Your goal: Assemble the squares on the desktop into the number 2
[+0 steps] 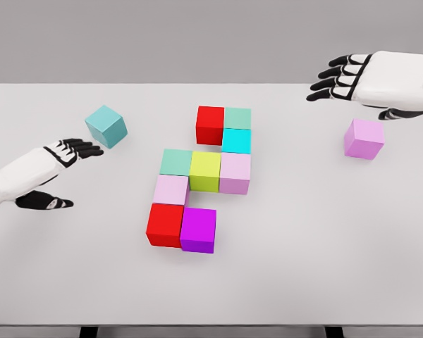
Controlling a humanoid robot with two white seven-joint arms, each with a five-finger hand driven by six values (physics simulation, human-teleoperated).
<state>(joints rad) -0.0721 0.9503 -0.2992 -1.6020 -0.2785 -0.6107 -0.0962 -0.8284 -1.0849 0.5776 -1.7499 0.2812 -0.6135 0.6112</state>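
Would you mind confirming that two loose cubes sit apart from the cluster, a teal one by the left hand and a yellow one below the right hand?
Not quite. The head view shows the teal cube by the left hand, but the loose cube below the right hand is a pink cube, not yellow. The only yellow-green cube sits inside the cluster.

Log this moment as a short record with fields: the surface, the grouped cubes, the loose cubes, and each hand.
surface: white tabletop
cluster: nine touching cubes at centre, from the red cube at the top to the magenta cube at the bottom
loose cube 1: teal cube, tilted, left of the cluster, apart from it
loose cube 2: pink cube, right of the cluster, apart from it
left hand: open, fingertips just short of the teal cube, holding nothing
right hand: open, above and behind the pink cube, holding nothing
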